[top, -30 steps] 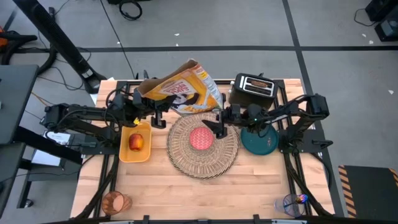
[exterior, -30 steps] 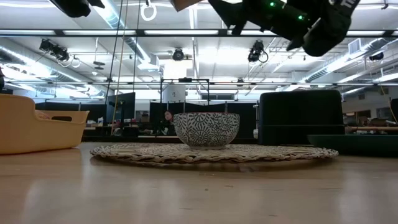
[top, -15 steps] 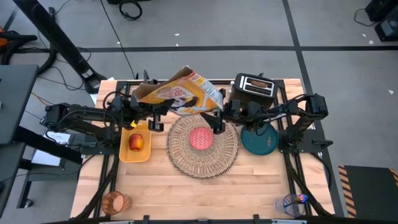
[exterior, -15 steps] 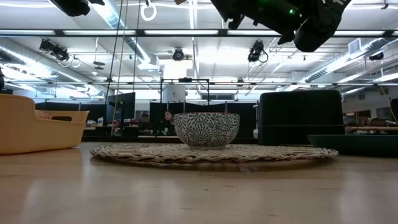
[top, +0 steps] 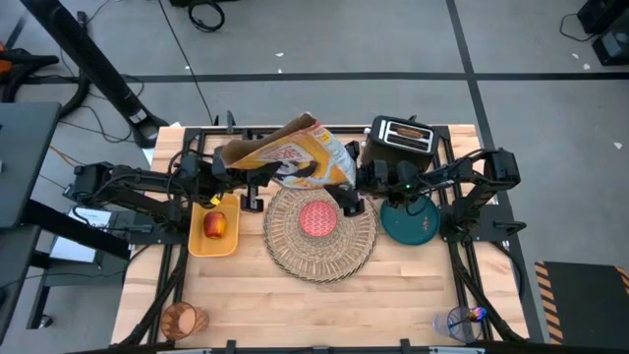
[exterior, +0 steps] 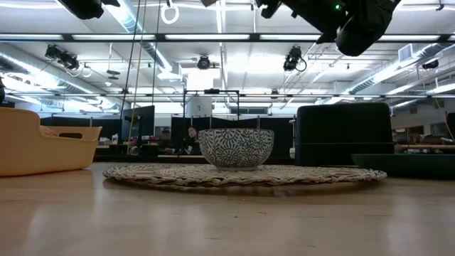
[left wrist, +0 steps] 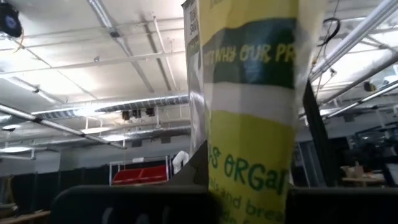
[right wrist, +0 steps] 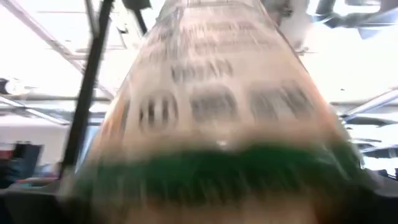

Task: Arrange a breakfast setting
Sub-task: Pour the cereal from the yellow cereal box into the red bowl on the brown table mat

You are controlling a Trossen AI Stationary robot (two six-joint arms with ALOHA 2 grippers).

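The table (top: 324, 290) carries the setting so far: a round straw placemat (top: 321, 233) in the middle with the small pink bowl (top: 317, 218) sitting on it. The low view shows that bowl (exterior: 236, 147) upright and centred on the mat. A black toaster (top: 401, 138) stands at the far right corner, the teal plate (top: 411, 224) lies just right of the mat, and a yellow tray (top: 214, 242) to the left holds the red apple (top: 216, 225). The orange cup (top: 183, 319) waits at the near left corner, and a clear cup with the blue spoon (top: 462, 321) at the near right.

A cereal bag (top: 290, 157) hangs above the far edge of the mat between the two arms. The left end effector (top: 244, 178) is clamped shut on the bag's left end. The right end effector (top: 346, 192) has its fingers spread wide at the bag's right end, with the bag filling its wrist view. Whether it is squeezing the bag I cannot tell.

The step looks like pouring cereal into the bowl. To do it well, the bag's open mouth should sit directly over the bowl before tipping, the tilt should be slow, and the left grip should stay firm so the bag does not twist. The main risk is cereal spilling onto the mat.
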